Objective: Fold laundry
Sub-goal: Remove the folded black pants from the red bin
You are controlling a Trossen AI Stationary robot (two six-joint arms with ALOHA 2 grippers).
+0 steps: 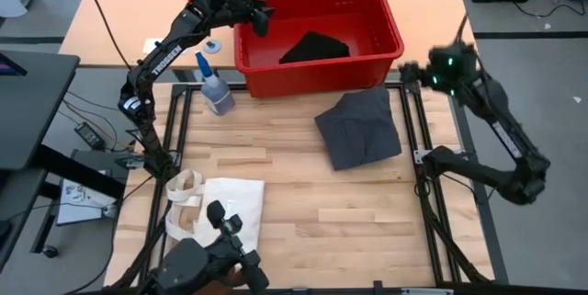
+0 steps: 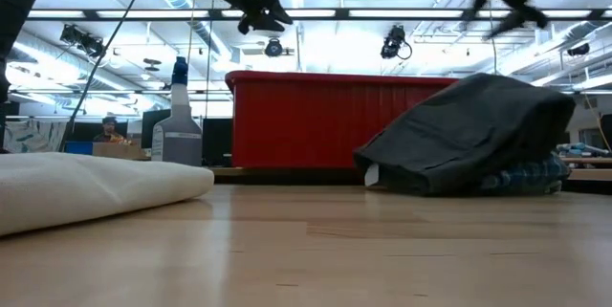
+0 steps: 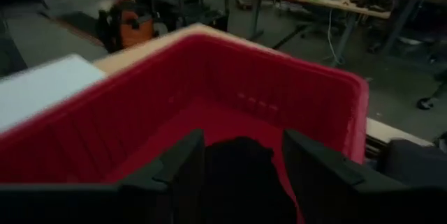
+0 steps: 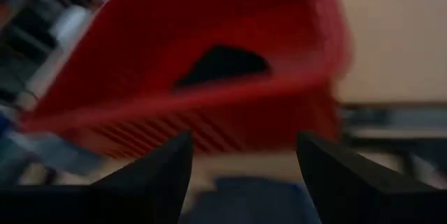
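One grey garment (image 1: 360, 127) lies folded on the table, seemingly stacked on a plaid one (image 2: 524, 177). A black garment (image 1: 314, 48) is left in the basket (image 1: 386, 19). The left gripper (image 1: 260, 19), above it, is partly open and empty; the right gripper (image 4: 241, 161), off the table's edge, likewise.

In the low view, the dark grey garment (image 2: 478, 130) covered most of the plaid garment (image 2: 531, 175), leaving only a strip at its 5 o'clock edge. The right wrist view was blurred, and the black garment (image 4: 222, 64) in the red basket (image 4: 209, 112) was only a shapeless patch.
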